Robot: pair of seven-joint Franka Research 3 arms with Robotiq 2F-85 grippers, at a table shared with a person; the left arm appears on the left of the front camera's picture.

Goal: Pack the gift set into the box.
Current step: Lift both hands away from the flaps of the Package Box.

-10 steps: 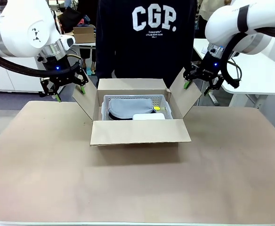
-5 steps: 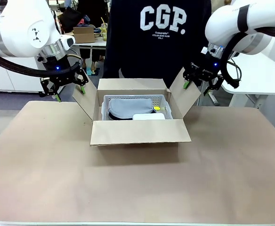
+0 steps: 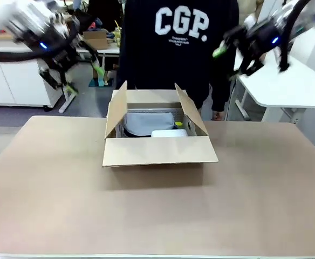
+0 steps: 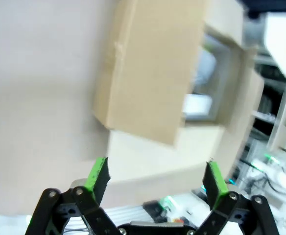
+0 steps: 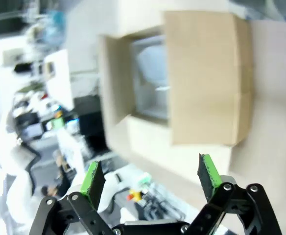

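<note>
While the box (image 3: 157, 152) sits in the middle of the table (image 3: 157, 216) in the front view, its near flap is folded down over the front and both side flaps stand up, tilted a bit inward. The gift set is inside it: the grey piece (image 3: 149, 121) lies toward the far left, with the white piece (image 3: 170, 133) just beside it on the near right and a yellow-green bit (image 3: 179, 125) at the white piece's far edge. The left gripper (image 3: 84, 80) is up in the air, far left of the box and pretty blurry, and the right gripper (image 3: 230, 58) is high on the far right, also smeared. A person in a dark sweatshirt (image 3: 179, 48) stands at the far side. In the left wrist view, the left gripper's fingers (image 4: 100, 175) are spread wide with nothing between them, well above the box. The right wrist view is the same deal: green pads (image 5: 207, 172) wide apart, empty, and the box with the grey piece well below.
</note>
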